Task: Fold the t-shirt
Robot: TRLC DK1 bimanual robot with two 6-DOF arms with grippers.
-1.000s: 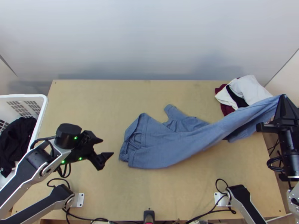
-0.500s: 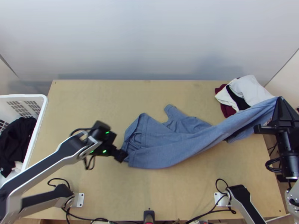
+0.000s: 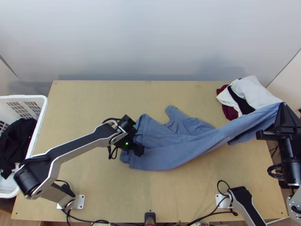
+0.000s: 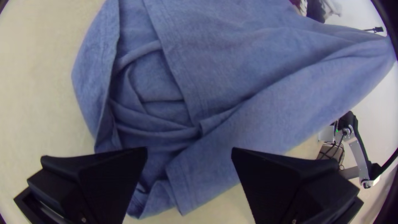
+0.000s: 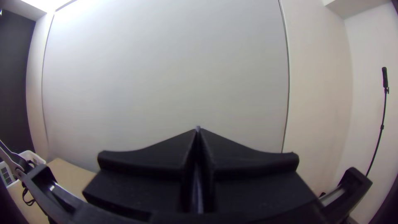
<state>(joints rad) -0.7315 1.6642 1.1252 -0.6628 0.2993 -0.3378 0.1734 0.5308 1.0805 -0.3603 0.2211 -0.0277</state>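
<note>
My right hand (image 3: 282,104) is pinching one end of the blue t-shirt (image 3: 180,147), holding it up; the rest is lying rumpled across the tabletop (image 3: 116,188). My left hand (image 3: 139,150) is hovering over the other end, fingers spread wide.

Worktop (image 3: 177,192): central; wall (image 3: 150,37) behind its far edge; basket (image 3: 22,96) at its left edge, garment (image 3: 17,139) inside; clothes pile (image 3: 256,92) at the far right corner; t-shirt (image 3: 169,150) from left of centre to the right edge, right end raised in the right claw (image 3: 283,104); left claw (image 3: 139,150) above the left end.
</note>
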